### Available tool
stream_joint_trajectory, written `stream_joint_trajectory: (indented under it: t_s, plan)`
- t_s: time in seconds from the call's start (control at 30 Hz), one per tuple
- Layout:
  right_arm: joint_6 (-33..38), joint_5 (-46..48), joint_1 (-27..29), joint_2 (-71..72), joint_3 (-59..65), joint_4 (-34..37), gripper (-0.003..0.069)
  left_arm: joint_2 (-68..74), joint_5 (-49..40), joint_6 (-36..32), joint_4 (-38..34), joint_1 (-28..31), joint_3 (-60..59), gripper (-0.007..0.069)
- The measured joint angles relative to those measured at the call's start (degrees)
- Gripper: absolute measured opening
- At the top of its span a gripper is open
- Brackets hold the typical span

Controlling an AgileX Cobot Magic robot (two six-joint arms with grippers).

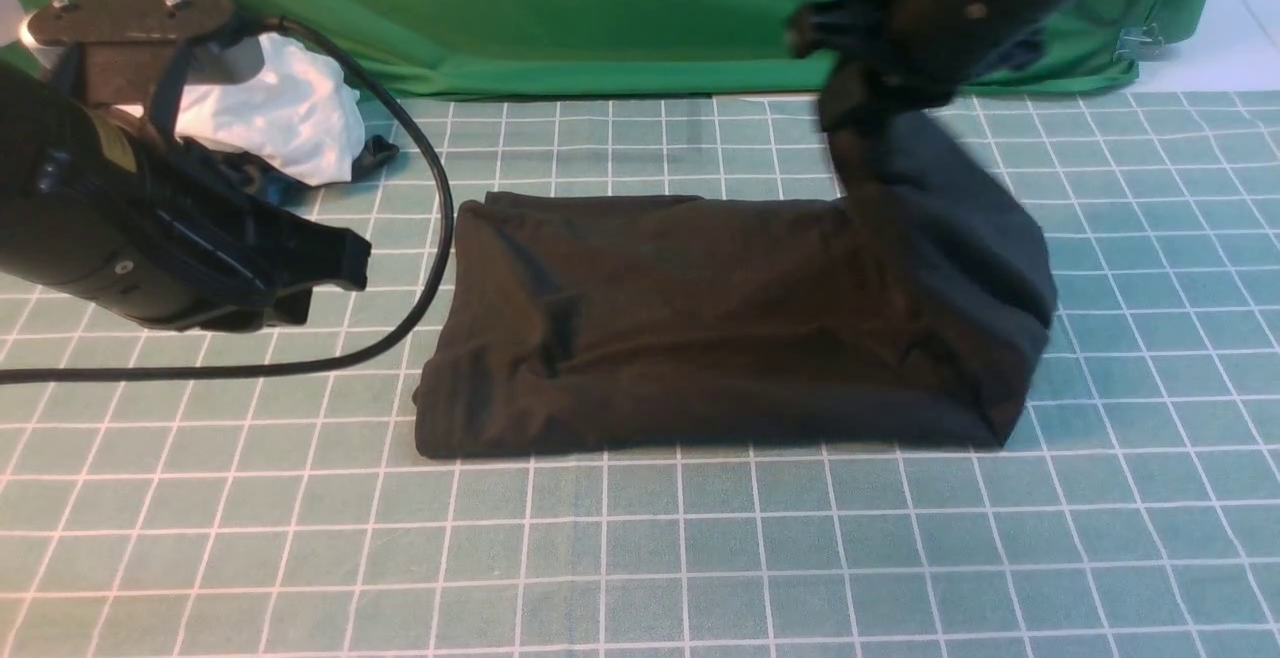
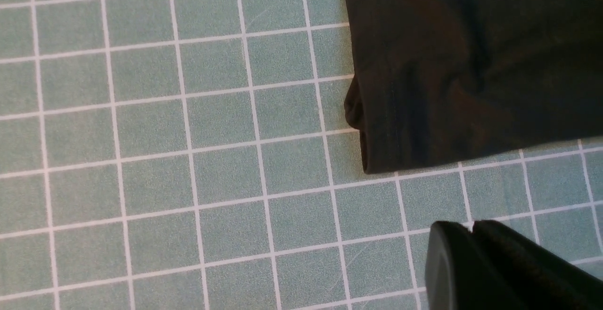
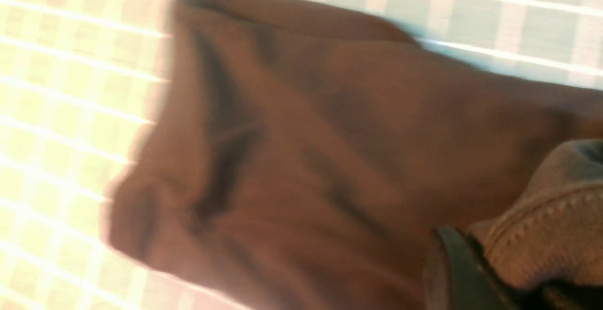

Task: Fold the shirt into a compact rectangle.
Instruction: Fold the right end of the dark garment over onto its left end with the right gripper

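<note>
In the middle of the front view, on the green grid mat, the dark shirt as one long flat strip. At upper right, raised off the mat at its right end by the right gripper, clamped tight on the hem, likely to carry that end over and halve the strip. At left, just beside the other end, the left gripper, squeezed shut on nothing, out of the way of the fold. At upper left, well apart, a white shirt, not needed.
</note>
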State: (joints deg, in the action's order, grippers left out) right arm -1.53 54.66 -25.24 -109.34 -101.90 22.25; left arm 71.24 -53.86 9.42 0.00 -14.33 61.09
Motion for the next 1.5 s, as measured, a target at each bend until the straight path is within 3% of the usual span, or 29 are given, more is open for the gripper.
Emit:
stream_joint_trajectory:
  t_s: [0.37, 0.53, 1.13, 1.27, 1.37, 1.5]
  plan:
    - [-0.2, -8.0, -9.2, -4.1, 0.0, 7.0, 0.0031, 0.0, 0.0, -0.9, 0.7, 0.0, 0.0, 0.0007]
    - [-0.2, -10.9, -13.1, -5.7, 0.0, 8.9, 0.0031, 0.0, -0.8, 1.4, 5.7, 0.0, 0.0, 0.0007]
    - [1.9, -17.4, -20.6, -15.9, 0.0, 19.1, 0.0046, -0.1, -1.3, 4.8, 8.5, 0.0, 0.0, 0.0007]
    - [1.5, -18.2, -20.6, -17.3, 0.0, 19.7, 0.0149, -0.1, -1.3, 4.9, 8.5, 0.0, 0.0, 0.0007]
    - [1.5, -17.9, -20.6, -17.5, -0.8, 20.8, 0.0385, -0.1, -1.3, 4.9, 8.5, 0.0, 0.0, 0.0007]
    - [2.6, -13.5, -20.6, -17.5, -4.9, 21.1, 0.0526, -0.1, -1.2, 4.9, 8.5, 0.0, 0.0, 0.0007]
